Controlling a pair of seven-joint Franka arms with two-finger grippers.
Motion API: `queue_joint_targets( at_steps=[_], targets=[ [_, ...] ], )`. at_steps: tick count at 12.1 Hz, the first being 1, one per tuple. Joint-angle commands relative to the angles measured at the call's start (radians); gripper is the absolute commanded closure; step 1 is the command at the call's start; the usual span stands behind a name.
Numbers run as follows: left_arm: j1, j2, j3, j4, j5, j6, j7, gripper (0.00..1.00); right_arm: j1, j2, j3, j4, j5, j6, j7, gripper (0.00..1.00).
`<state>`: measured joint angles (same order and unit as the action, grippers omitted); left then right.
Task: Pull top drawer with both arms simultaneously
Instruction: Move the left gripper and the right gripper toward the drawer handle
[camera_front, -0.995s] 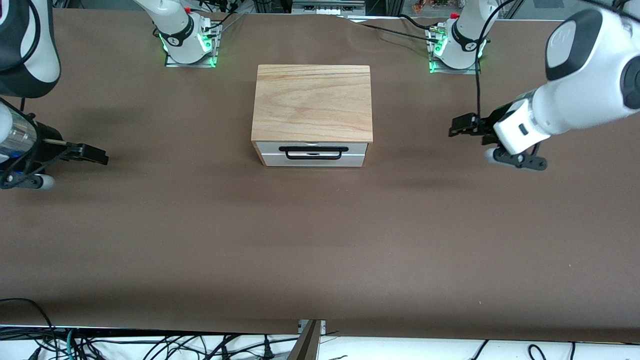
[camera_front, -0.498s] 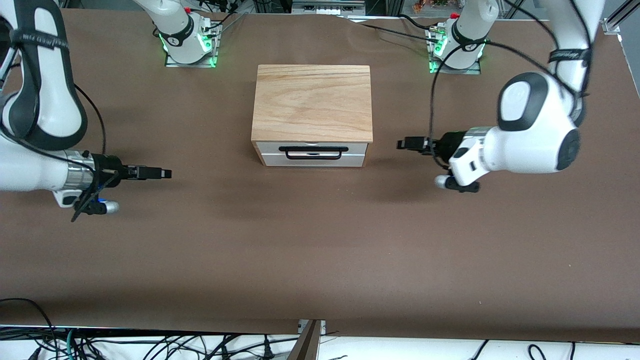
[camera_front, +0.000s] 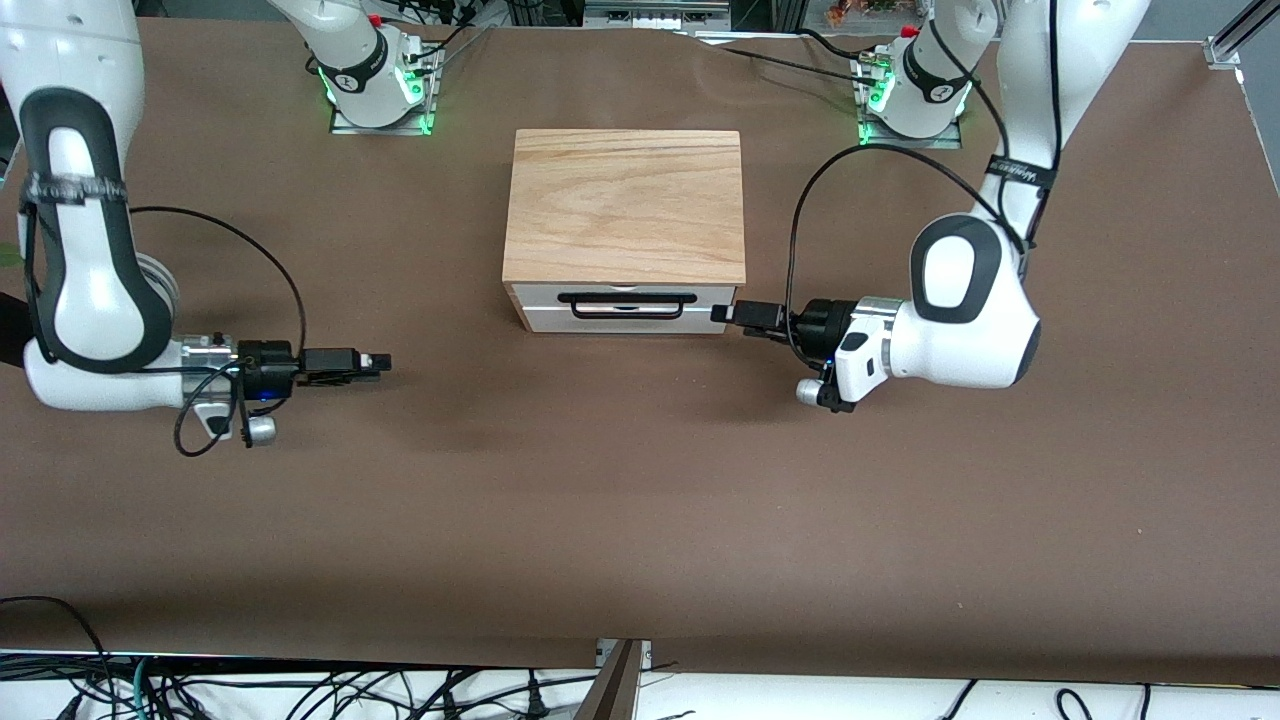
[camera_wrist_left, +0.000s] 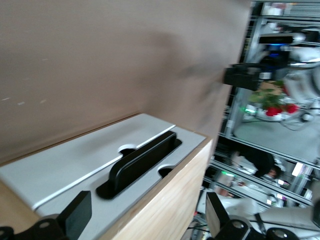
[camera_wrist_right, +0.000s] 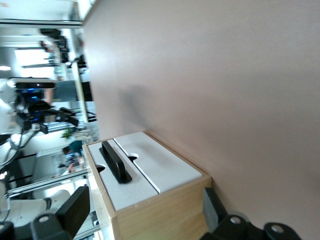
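Note:
The top drawer (camera_front: 700, 298) is shut in the wooden-topped box (camera_front: 625, 205); its white front carries a long black bar handle (camera_front: 627, 305). My left gripper (camera_front: 722, 313) is open, held sideways just beside the box's front corner at the left arm's end, touching nothing. In the left wrist view the handle (camera_wrist_left: 140, 162) lies ahead of the open left gripper (camera_wrist_left: 147, 225). My right gripper (camera_front: 380, 362) is open and well apart from the box, toward the right arm's end. The right wrist view shows the handle (camera_wrist_right: 115, 162) ahead of the right gripper (camera_wrist_right: 145, 215).
The brown table (camera_front: 640, 500) spreads wide in front of the drawer. The arm bases (camera_front: 380, 95) (camera_front: 910, 100) stand at the table's edge by the box's back. Black cables hang from both wrists and lie under the table's near edge.
Both arms swung in toward the box and came lower. The left gripper reached the box's front corner. The right gripper closed part of its distance. The drawer has not moved.

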<state>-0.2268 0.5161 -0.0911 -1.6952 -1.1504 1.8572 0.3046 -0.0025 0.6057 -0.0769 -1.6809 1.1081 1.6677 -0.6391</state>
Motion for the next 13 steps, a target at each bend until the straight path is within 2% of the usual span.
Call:
queue_joint_targets(
  at_steps=[1,4,8,10,13],
  targets=[
    [-0.038,0.056,0.01,0.023,-0.142,0.004,0.126,0.0,-0.004,0.035,0.034,-0.007,0.119,-0.012,-0.155,0.0],
    [-0.066,0.11,0.01,0.023,-0.285,0.03,0.269,0.0,0.001,0.049,0.078,-0.008,0.203,-0.009,-0.177,0.0],
    [-0.06,0.186,0.008,0.022,-0.298,0.025,0.586,0.01,0.041,0.088,0.103,-0.01,0.335,-0.012,-0.292,0.0],
    [-0.066,0.193,0.008,0.006,-0.34,0.02,0.62,0.1,0.076,0.107,0.108,-0.025,0.387,-0.012,-0.348,0.0],
    [-0.077,0.206,-0.006,-0.007,-0.371,0.017,0.637,0.11,0.133,0.132,0.108,-0.072,0.47,-0.043,-0.427,0.0]
  ],
)
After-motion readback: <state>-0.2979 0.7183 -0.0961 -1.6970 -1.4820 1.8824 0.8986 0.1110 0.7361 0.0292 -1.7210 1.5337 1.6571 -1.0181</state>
